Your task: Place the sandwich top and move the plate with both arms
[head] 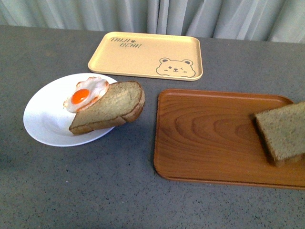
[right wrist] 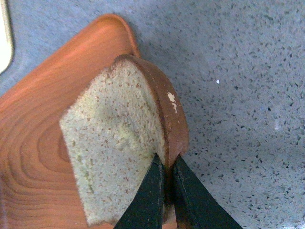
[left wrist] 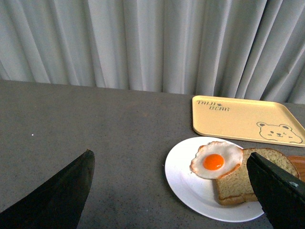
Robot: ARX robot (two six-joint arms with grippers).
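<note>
- Nearest, right tool (right wrist: pixel 167 164): clamped on crust edge of sandwich top (head: pixel 281 133), at right end of wooden tray (head: pixel 205 138).
- Left tool (left wrist: pixel 170 153): fingers wide apart.
- Plate (head: pixel 43 119): left of wooden tray, carrying fried egg (head: pixel 86 95) and domed slice (head: pixel 112 109).
- Bear-print tray (head: pixel 143 55): farthest.

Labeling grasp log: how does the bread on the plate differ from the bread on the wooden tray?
The plate slice lies free, an egg touching it; the sandwich top on the wooden tray is pinched at its crust by the right gripper. The plate slice has a rounded end; the sandwich top shows straight edges. Both are brown bread with darker crust.
</note>
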